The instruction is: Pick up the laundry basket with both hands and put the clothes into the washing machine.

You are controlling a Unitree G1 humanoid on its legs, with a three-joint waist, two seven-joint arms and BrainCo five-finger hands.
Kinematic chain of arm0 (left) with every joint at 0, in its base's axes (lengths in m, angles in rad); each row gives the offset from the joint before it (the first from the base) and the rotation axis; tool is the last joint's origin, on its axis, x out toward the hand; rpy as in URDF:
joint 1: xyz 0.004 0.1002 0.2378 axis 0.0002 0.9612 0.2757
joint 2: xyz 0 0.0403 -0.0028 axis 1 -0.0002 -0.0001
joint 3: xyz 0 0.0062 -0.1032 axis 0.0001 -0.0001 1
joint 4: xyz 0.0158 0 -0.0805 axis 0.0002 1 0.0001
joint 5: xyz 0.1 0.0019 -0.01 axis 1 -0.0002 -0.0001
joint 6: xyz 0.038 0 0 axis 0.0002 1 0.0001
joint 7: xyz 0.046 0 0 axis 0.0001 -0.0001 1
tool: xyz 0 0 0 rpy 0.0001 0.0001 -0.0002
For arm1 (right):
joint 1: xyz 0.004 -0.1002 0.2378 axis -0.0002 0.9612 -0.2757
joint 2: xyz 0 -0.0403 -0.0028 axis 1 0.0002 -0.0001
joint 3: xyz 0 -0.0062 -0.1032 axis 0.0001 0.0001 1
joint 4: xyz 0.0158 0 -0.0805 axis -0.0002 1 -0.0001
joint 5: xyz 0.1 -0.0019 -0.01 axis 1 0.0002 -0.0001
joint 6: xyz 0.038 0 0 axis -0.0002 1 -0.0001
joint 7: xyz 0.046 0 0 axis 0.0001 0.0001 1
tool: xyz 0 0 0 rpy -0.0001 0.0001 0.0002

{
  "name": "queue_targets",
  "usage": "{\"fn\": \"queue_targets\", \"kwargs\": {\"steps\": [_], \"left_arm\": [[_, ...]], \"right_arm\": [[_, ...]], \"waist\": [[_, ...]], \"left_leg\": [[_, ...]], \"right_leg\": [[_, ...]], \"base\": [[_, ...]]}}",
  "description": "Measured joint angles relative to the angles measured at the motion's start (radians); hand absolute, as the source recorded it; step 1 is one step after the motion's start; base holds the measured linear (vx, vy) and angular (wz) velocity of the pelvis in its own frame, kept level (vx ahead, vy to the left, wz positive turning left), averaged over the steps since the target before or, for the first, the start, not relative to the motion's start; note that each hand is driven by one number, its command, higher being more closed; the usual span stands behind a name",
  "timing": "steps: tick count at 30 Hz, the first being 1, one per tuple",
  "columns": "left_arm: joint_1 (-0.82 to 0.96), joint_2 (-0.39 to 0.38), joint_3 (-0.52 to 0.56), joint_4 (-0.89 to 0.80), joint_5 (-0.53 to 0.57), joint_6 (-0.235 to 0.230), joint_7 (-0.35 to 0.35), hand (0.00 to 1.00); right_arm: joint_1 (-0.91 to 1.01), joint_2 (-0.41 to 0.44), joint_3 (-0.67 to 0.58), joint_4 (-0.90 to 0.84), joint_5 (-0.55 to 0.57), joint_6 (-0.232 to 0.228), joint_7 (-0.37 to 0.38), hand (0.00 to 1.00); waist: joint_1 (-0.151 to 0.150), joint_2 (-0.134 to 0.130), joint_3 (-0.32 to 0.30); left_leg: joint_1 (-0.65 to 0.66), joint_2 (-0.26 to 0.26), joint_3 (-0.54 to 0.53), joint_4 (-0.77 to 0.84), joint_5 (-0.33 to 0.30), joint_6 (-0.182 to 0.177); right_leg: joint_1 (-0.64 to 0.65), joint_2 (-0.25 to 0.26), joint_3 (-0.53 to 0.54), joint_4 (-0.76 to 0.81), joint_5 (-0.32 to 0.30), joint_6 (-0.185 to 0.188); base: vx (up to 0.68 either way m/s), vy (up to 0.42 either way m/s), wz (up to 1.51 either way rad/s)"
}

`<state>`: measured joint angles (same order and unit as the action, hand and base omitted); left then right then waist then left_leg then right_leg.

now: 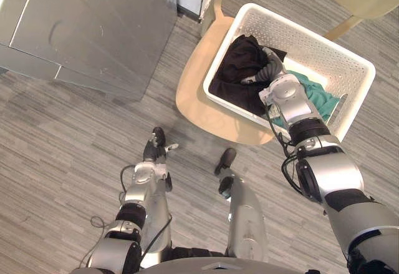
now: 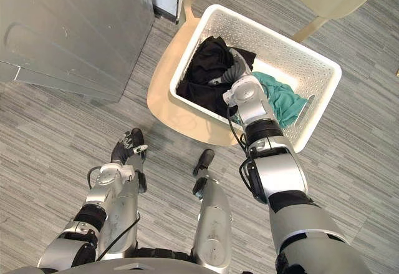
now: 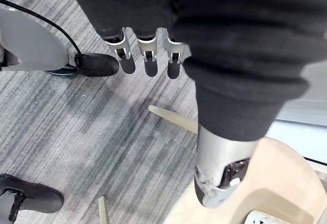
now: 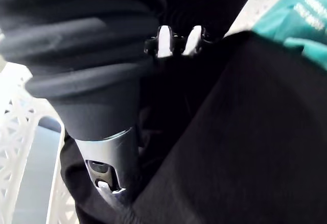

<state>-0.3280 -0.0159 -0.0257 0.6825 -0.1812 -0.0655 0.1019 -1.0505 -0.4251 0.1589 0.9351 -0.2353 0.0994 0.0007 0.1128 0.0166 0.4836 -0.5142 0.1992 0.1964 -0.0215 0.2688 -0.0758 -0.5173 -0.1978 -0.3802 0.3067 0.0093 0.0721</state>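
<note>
Grey striped floor (image 1: 56,155) covers the room, and a grey metal cabinet (image 1: 93,24) stands at about 10 o'clock in my head view. A beige chair (image 1: 193,96) stands at about 1 o'clock, and the white laundry basket (image 1: 333,52) sits on its round seat. The basket's near corner reaches a little over the seat's edge.

Two pieces of clothing lie inside the basket. A black garment (image 1: 240,68) fills the half toward the cabinet. A teal garment (image 1: 317,96) lies beside it at 3 o'clock from the black one, and the two touch each other.

My right arm comes in from 5 o'clock and reaches over the near wall of the basket. The right hand (image 1: 267,68) is down on the black garment, near the middle of the basket. In the right wrist view the black cloth lies close all around this hand and hides part of it, so I cannot tell whether the hand is closed on the cloth or only resting in it.

The left hand (image 1: 154,144) hangs low at about 8 o'clock, well apart from the chair and the basket. In the left wrist view its fingers (image 3: 146,60) are straight and spread, with the thumb (image 3: 219,175) apart from them, and it holds nothing.
</note>
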Motion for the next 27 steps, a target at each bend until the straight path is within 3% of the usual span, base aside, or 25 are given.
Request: {"fn": "queue_targets", "kwargs": {"steps": [8, 12, 13, 18, 21, 27], "left_arm": [[0.005, -0.005, -0.021, -0.093, -0.033, -0.023, 0.003, 0.0], [0.005, -0.015, -0.021, -0.093, -0.037, -0.023, 0.005, 0.0], [0.005, -0.022, -0.021, -0.093, -0.047, -0.024, 0.005, 0.0], [0.018, -0.019, -0.059, -0.132, -0.104, -0.039, -0.003, 0.0], [0.037, -0.015, -0.092, -0.201, -0.134, -0.065, -0.007, 0.0], [0.038, -0.014, -0.084, -0.21, -0.169, -0.073, 0.0, 0.0]], "right_arm": [[-0.129, -0.02, 0.149, 0.077, 0.016, -0.009, -0.008, 0.0], [-0.183, -0.016, 0.157, 0.095, 0.035, -0.01, -0.009, 0.0], [-0.185, -0.016, 0.163, 0.107, 0.035, -0.011, -0.009, 1.0], [-0.185, -0.027, 0.275, 0.158, -0.003, -0.051, -0.038, 1.0], [-0.181, -0.063, 0.351, 0.182, -0.055, -0.07, -0.073, 1.0], [-0.129, -0.054, 0.322, 0.171, -0.024, -0.08, -0.084, 1.0]], "waist": [[0.021, 0.013, 0.0], [0.029, 0.016, -0.001], [0.034, 0.016, -0.001], [0.038, 0.021, -0.003], [0.047, 0.038, -0.01], [0.051, 0.039, -0.01]], "left_leg": [[-0.044, 0.007, 0.01, 0.0, 0.006, 0.004], [-0.065, 0.008, 0.02, 0.0, 0.01, -0.001], [-0.066, 0.008, 0.023, 0.001, 0.011, -0.001], [-0.075, 0.008, 0.02, 0.003, 0.01, -0.002], [-0.102, 0.008, 0.008, 0.003, 0.004, -0.01], [-0.131, 0.008, 0.01, 0.009, 0.01, -0.001]], "right_leg": [[-0.018, 0.015, -0.008, -0.058, 0.03, 0.0], [-0.04, 0.016, -0.006, -0.061, 0.031, 0.0], [-0.04, 0.016, -0.005, -0.062, 0.031, 0.0], [-0.042, 0.017, -0.008, -0.065, 0.031, 0.0], [-0.059, 0.016, -0.019, -0.062, 0.03, 0.0], [-0.083, 0.013, -0.023, -0.053, 0.029, -0.001]], "base": [[0.04, -0.053, -0.03], [0.07, -0.052, -0.04], [0.05, -0.03, -0.01], [0.05, -0.038, 0.03], [0.01, -0.025, 0.1], [0.04, -0.024, 0.03]]}}
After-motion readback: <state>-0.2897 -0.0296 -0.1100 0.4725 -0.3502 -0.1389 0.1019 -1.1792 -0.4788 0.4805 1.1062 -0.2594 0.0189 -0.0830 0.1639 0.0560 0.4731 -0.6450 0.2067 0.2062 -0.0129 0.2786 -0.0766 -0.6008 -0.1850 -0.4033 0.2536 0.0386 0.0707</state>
